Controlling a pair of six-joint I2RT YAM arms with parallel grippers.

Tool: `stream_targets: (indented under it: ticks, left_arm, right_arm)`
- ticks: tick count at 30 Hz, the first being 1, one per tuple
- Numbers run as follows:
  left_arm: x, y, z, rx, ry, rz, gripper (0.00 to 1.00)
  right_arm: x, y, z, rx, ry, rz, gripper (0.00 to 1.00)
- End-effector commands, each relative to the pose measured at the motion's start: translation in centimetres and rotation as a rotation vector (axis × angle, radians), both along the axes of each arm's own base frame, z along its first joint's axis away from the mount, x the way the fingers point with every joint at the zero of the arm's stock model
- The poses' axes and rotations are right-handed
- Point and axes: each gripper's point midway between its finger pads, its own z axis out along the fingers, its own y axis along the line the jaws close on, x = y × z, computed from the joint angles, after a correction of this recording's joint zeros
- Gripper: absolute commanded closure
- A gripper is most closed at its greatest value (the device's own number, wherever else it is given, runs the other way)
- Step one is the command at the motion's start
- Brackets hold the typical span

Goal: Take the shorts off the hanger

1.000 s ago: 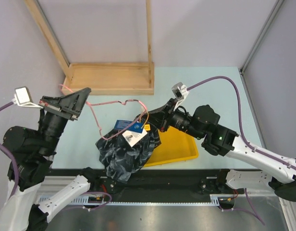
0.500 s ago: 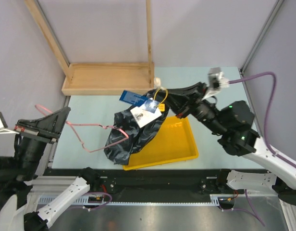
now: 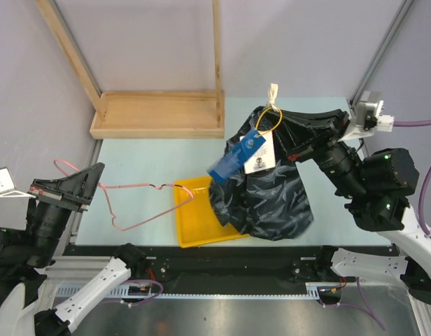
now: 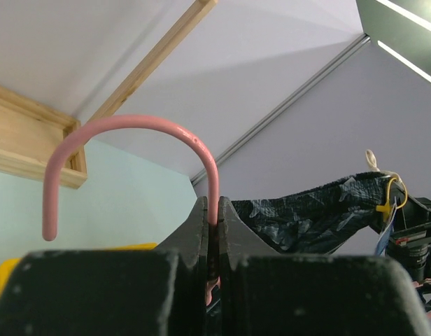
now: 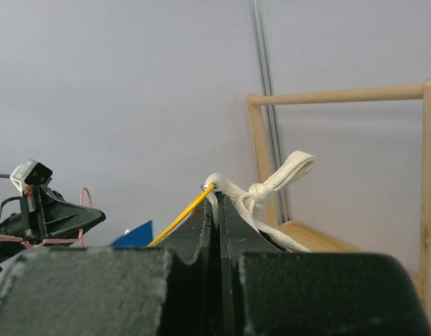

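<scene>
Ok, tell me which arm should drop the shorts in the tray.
Right: the right gripper holds the shorts over the tray; the left gripper clamps the hanger.

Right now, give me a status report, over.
Left jaws shut on hanger hook. Right jaws shut on shorts, at the drawstring. Shorts apart from hanger, draped over yellow tray. No obstruction seen.

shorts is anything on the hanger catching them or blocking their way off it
Nothing visible does. The shorts hang from the right end effector, apart from the hanger in the left end effector, yellow tray showing between.
</scene>
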Motion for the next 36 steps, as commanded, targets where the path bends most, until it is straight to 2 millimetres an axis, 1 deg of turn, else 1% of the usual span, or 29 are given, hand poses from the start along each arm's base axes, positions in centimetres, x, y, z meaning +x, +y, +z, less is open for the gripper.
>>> stream_targets:
  ticks: [1,2,3,4,6,7,9,10,12,13,16,17,19,20,22,26,29,30,31,32,33,34,35,36]
  left_arm:
    - [-0.1,-0.3,-0.3,0.026,-0.013,-0.016,1.00]
    - [0.0,-0.4,-0.5,0.030,-0.008,-0.016,1.00]
    - [-0.1,-0.4,-0.6,0.028,-0.009,-0.018,1.00]
    - [-0.1,-0.4,-0.7,0.029,-0.007,-0.018,1.00]
    - [-0.1,-0.4,-0.8,0.027,-0.007,-0.018,1.00]
    - [-0.2,-0.3,-0.8,0.028,-0.005,-0.017,1.00]
    - [-0.4,0.0,-0.8,0.029,-0.005,-0.011,1.00]
    - [-0.5,0.1,-0.9,0.033,-0.003,-0.006,1.00]
    - [-0.7,0.5,-0.8,0.030,-0.006,0.006,1.00]
    - [-0.8,0.6,-0.9,0.034,-0.002,0.010,1.00]
    - [-1.0,1.0,-0.9,0.031,-0.005,0.018,1.00]
    - [-1.0,1.1,-0.9,0.033,-0.004,0.022,1.00]
    - [-1.1,1.3,-0.8,0.031,-0.005,0.027,1.00]
    - [-1.3,1.4,-0.7,0.030,-0.008,0.029,0.99]
    - [-1.3,1.4,-0.7,0.030,-0.007,0.032,1.00]
    - [-1.6,1.8,-0.4,0.030,-0.014,0.039,0.99]
    - [-1.9,2.1,-0.3,0.027,-0.020,0.046,1.00]
    - [-1.9,2.1,-0.4,0.030,-0.019,0.046,1.00]
    - [-2.0,2.2,-0.3,0.028,-0.021,0.048,1.00]
    - [-2.1,2.3,-0.3,0.028,-0.023,0.047,1.00]
    - [-2.1,2.3,-0.3,0.031,-0.022,0.047,1.00]
    - [-2.2,2.3,-0.3,0.031,-0.022,0.047,1.00]
    - [-2.2,2.4,-0.2,0.031,-0.024,0.048,1.00]
    - [-2.3,2.4,-0.2,0.031,-0.026,0.046,1.00]
  right_arm:
    - [1.3,1.2,-0.3,-0.042,-0.003,-0.022,1.00]
    - [1.7,2.0,-0.8,-0.060,0.007,-0.014,1.00]
    - [2.4,3.2,-1.7,-0.087,0.020,-0.006,1.00]
    - [2.6,4.2,-2.4,-0.112,0.020,0.018,1.00]
    - [2.9,5.6,-3.1,-0.134,0.027,0.050,1.00]
    - [3.2,7.0,-4.0,-0.162,0.030,0.084,1.00]
    - [3.4,8.4,-4.6,-0.163,0.041,0.127,1.00]
    - [3.4,9.6,-5.4,-0.186,0.041,0.170,1.00]
    - [3.4,10.7,-5.6,-0.180,0.044,0.214,1.00]
    - [3.6,11.9,-6.5,-0.199,0.048,0.250,1.00]
    - [3.4,13.3,-6.7,-0.187,0.040,0.315,1.00]
    - [3.7,14.0,-7.2,-0.191,0.049,0.327,1.00]
    - [3.6,14.5,-7.0,-0.167,0.047,0.359,1.00]
    - [4.1,14.9,-7.3,-0.166,0.054,0.365,1.00]
    - [4.0,15.1,-7.0,-0.145,0.056,0.401,1.00]
    - [4.6,15.4,-7.9,-0.162,0.072,0.430,1.00]
    - [5.3,15.2,-10.0,-0.219,0.100,0.399,1.00]
    - [5.5,14.4,-10.4,-0.237,0.106,0.378,1.00]
    - [5.9,14.3,-12.2,-0.273,0.127,0.368,1.00]
    - [6.4,13.9,-13.4,-0.304,0.148,0.350,1.00]
    - [6.9,13.3,-14.2,-0.321,0.154,0.335,1.00]
    - [8.0,11.8,-15.8,-0.339,0.182,0.310,1.00]
    - [8.6,11.1,-16.8,-0.349,0.205,0.303,1.00]
    - [8.6,10.6,-17.9,-0.358,0.238,0.327,1.00]
